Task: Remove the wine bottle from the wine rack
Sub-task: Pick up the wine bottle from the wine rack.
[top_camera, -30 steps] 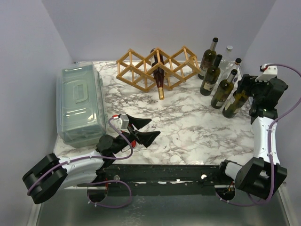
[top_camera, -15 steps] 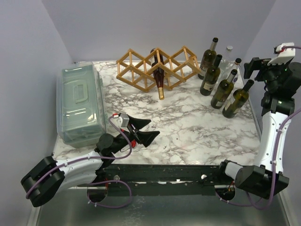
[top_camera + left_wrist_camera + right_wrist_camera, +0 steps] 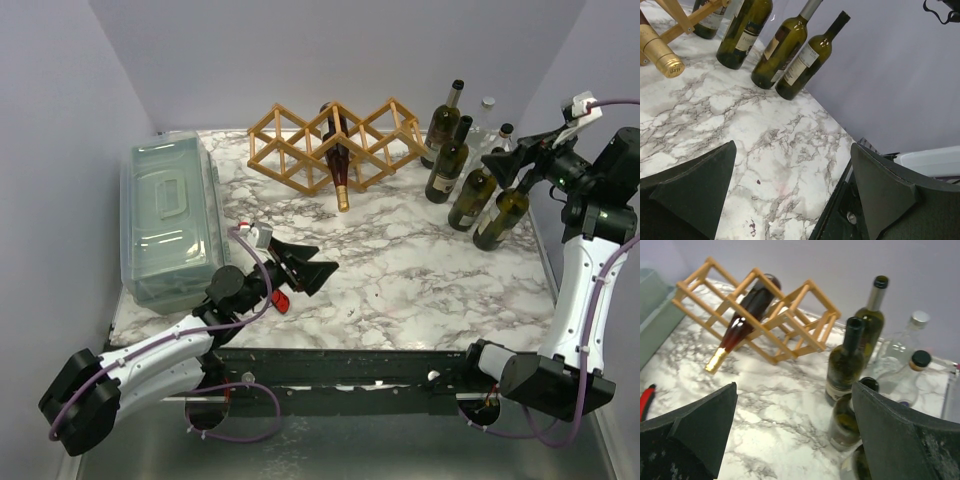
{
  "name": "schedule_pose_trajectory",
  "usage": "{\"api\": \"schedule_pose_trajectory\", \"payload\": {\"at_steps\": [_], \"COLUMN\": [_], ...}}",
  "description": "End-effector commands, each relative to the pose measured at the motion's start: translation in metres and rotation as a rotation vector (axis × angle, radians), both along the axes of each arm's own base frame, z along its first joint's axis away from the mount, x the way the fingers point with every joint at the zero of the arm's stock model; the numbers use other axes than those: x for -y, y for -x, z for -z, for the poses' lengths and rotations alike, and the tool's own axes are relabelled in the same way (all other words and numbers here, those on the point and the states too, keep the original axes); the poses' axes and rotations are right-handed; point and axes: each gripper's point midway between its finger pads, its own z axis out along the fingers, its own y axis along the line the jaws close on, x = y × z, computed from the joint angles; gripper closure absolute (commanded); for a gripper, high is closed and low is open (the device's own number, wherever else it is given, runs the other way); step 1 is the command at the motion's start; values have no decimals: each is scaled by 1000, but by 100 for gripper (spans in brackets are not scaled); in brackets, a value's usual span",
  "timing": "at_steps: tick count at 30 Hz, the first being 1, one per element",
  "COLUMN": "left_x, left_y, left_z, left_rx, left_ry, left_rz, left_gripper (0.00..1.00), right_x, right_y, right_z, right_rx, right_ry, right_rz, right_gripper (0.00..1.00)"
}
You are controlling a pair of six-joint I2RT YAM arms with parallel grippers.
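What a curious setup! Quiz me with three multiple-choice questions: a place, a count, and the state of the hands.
1. Where is the grey lidded box? A) left edge of the table B) its right edge C) its middle
2. How many bottles lie in the wine rack? A) none B) one C) three
3. The left hand and right hand are: A) both open, empty B) both shut C) one holding a bottle
Answers: 1A, it sits left of the rack. 2B, only the gold-capped wine bottle lies there. 3A, the wrist views show both spread wide, nothing between.
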Motion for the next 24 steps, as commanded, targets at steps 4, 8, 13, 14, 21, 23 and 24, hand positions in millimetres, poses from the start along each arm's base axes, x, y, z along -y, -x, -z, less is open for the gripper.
{"api": "schedule_pose_trajectory", "payload": {"at_steps": [4,8,13,14,21,23,24], "left_x": [3,4,5,5,6,6,6], "left_y": [-4,-7,-10,-11,-16,-18,-19], "left_z": [-8,-9,-11,-13,-20,-22,-22], "left_rx": [-71,-98,-107,-101,-115,-119,-122], "left_ry": [5,-7,-25,-29,-92,-104,-112], "left_rz": [0,-7,-17,-17,-32,-40,-43], "left_gripper": [1,1,1,1,1,1,1], "right_x": [-41,-49,-55,-56,-63,-66,-67], "right_y": [32,41,50,51,62,66,68], "right_z": [20,31,45,49,75,82,85], "right_rx": [-72,-93,-122,-128,-170,-182,-186], "right_ry": [-104,-127,-150,-153,-172,-180,-182], "right_rz": [-246,-296,-331,-336,-366,-380,-386], "right_gripper": [1,1,1,1,1,1,1]}}
